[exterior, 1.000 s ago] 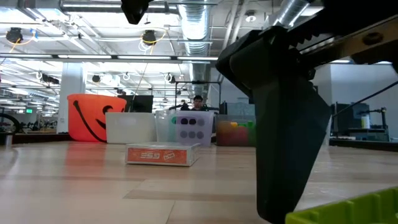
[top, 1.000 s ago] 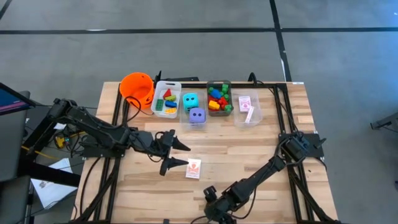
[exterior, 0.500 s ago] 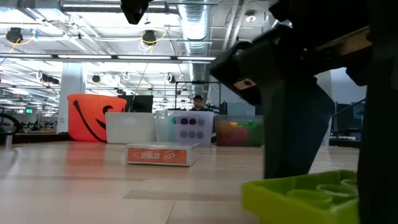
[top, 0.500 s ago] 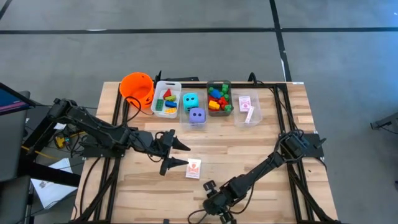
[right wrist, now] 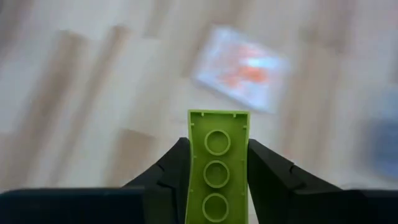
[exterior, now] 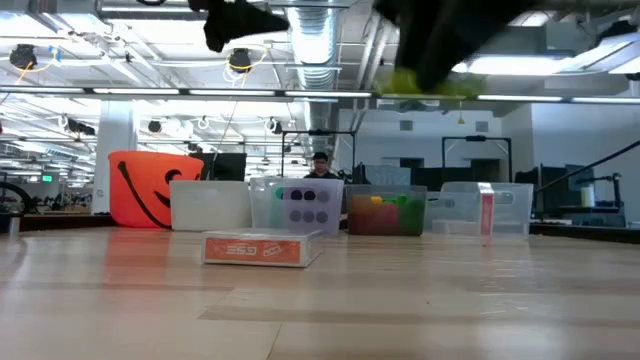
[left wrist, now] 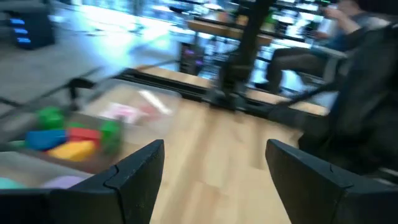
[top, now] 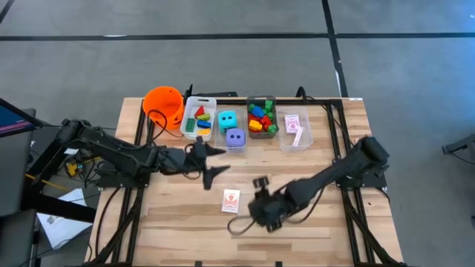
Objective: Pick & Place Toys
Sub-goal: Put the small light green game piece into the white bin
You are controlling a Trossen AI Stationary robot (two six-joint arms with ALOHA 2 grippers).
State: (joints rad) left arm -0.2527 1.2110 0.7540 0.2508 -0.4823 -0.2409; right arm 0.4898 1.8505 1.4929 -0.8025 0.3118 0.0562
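Right gripper (right wrist: 217, 180) holds a lime green brick (right wrist: 217, 163) lengthwise between its fingers (right wrist: 168, 177). Jaws are pinched on the brick's two long sides; the hollow underside is toward the wrist camera, three round tubes visible in a row, and the far end of the brick sticks out past the fingertips. In the high view the right gripper (top: 261, 209) is over the middle of the table, just right of the playing card pack (top: 231, 200), raised off the wood. In the low view the green brick (exterior: 430, 84) shows only as a blurred patch high up, well above the table surface.

The red-backed card pack (exterior: 262, 248) lies flat on the table, apart from both grippers. In the right wrist view it appears blurred beyond the brick's tip (right wrist: 242, 67).

Left gripper (top: 210, 161) hangs over the table just in front of the row of bins, jaws spread, nothing between them; the left wrist view shows both fingers (left wrist: 134, 171) wide apart with bare wood between.

Back row, left to right: orange bucket (top: 164, 104), clear bin with bricks (top: 198, 117), teal die (top: 227, 119) and purple die (top: 235, 138) in the next bin, bin of mixed bricks (top: 261, 116), bin with cards (top: 295, 127).
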